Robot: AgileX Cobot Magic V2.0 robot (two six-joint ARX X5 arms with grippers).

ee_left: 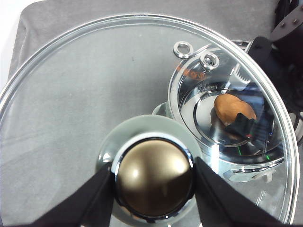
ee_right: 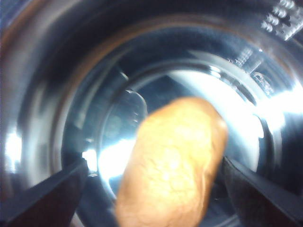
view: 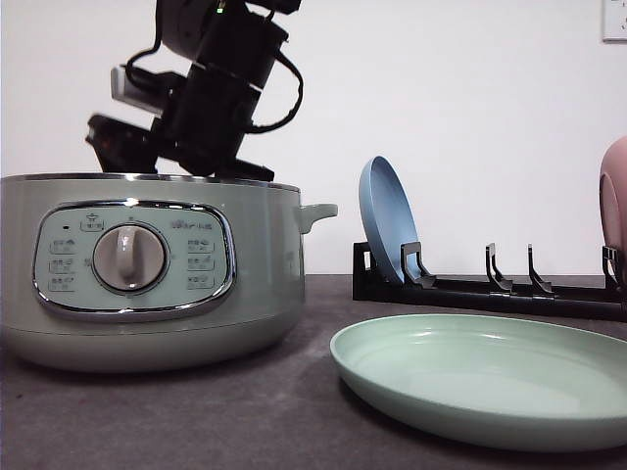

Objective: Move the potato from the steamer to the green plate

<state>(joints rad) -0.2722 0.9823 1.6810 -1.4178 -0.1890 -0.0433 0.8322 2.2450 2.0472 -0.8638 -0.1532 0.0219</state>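
So the robot is sitting right at the grab step here. The left gripper (ee_left: 154, 182) is clamping the knob (ee_left: 154, 178) of the glass lid (ee_left: 85, 94) with its jaws closed on it, holding the lid up and off to the side, well clear of the steamer (view: 147, 264).

The right gripper (ee_right: 154, 189) is reaching down inside the steamer, and its jaws are standing open on either side of the potato (ee_right: 173, 165), with a gap showing on both sides, so nothing is being squeezed yet. The potato is lying on the shiny bottom of the pot, and it's also showing through the lid in the left wrist view.

The green plate (view: 490, 377) is waiting empty near the front edge of the bench, just beside the steamer on its right.

Next move probably calls for closing the jaws on the potato's middle, then lifting straight up before swinging over to the plate. That lumpy skin could slip.
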